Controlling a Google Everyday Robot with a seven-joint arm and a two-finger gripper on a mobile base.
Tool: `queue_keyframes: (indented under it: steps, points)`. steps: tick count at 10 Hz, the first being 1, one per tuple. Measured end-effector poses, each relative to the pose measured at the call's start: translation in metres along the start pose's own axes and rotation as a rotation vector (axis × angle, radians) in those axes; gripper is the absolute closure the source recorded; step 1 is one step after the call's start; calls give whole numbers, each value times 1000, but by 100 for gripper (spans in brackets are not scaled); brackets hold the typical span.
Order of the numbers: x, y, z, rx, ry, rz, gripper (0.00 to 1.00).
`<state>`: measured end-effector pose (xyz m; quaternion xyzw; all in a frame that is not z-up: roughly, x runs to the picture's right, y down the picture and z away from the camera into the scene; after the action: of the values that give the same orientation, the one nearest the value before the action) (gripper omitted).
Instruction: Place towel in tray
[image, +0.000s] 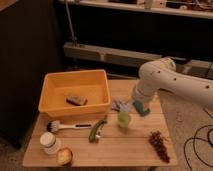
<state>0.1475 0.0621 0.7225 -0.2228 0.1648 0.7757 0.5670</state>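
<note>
- Currently the towel (119, 105), a crumpled grey-blue cloth, is seen lying on the wooden table (131, 150), outside the tray and close to its right wall.
- The gripper (140, 108) is found low over the table at the towel's 3 o'clock, just beside it; whether contact is made cannot be told, but the gripper is partly opened.
- The white arm (162, 80) is seen rising from the gripper toward 1 o'clock.
- The yellow tray (54, 80) is placed at the towel's 9 o'clock, and a small dark block (76, 99) is seen on its floor.
- A pale green cup (123, 119) is stood at the towel's 6 o'clock, near it.
- A green vegetable (96, 131) is laid at 7 o'clock and a white-headed brush (56, 126) at 8 o'clock.
- A bunch of dark grapes (159, 144) is laid at 4 o'clock, well apart.
- A white jar (50, 142) and a round fruit (64, 156) are set at the table's front left corner.
</note>
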Motion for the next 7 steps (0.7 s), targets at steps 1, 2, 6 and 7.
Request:
queue_keyframes:
  steps: [1,2,6,7]
  points:
    - [-17,5,7,-14,-16,-31,35]
    - [-29,11,16,-19,-19,-45,35]
    - [-66,7,68,13,-17,-48,35]
    - [-71,4,84,5,2,-41,35]
